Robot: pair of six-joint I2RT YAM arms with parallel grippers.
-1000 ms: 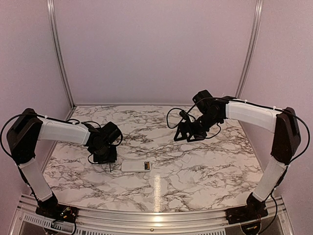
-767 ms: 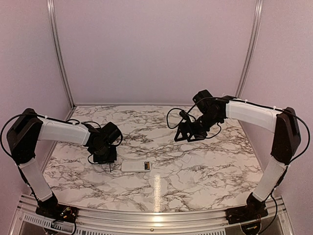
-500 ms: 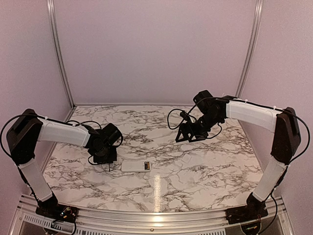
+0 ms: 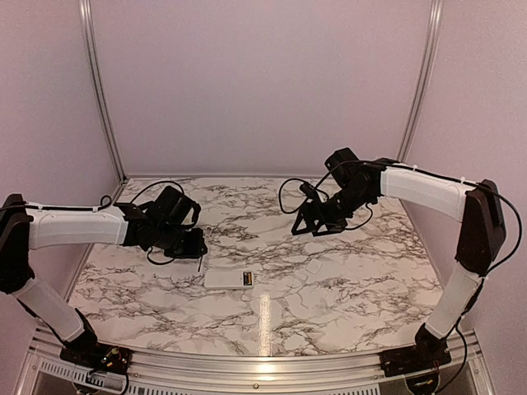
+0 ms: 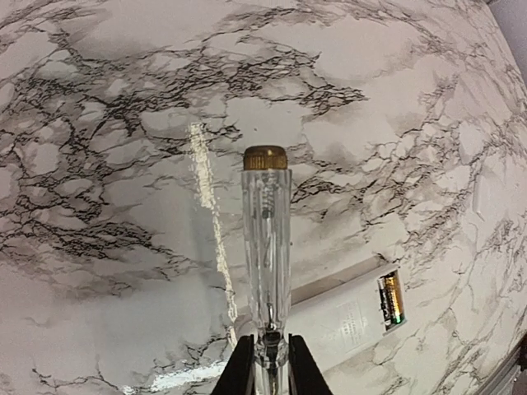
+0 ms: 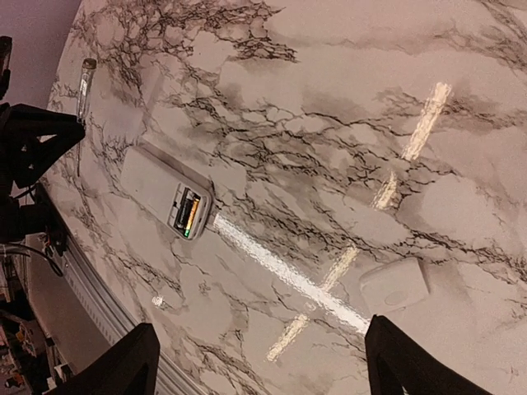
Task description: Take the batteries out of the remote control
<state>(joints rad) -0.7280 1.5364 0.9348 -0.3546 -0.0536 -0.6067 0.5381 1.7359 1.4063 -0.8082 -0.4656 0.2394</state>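
Note:
The white remote control (image 4: 228,280) lies flat near the table's middle front, its open battery compartment at its right end. The batteries (image 5: 390,298) sit inside it, dark with a gold side; they also show in the right wrist view (image 6: 188,216). My left gripper (image 4: 195,247) hangs just left of and above the remote (image 5: 346,317), shut on a clear tool with a brass cap (image 5: 266,239). My right gripper (image 4: 317,226) is open and empty, held above the table's right rear, far from the remote (image 6: 160,191).
The small flat white cover piece (image 6: 394,285) lies on the marble to the right of the remote, near my right gripper's finger (image 6: 403,362). Metal rails edge the table's front (image 4: 263,366), and pink walls close the back and sides.
My left arm has stretched out, and its gripper has moved up and to the right with the tool, closer to the remote's left end. The right arm has barely moved.

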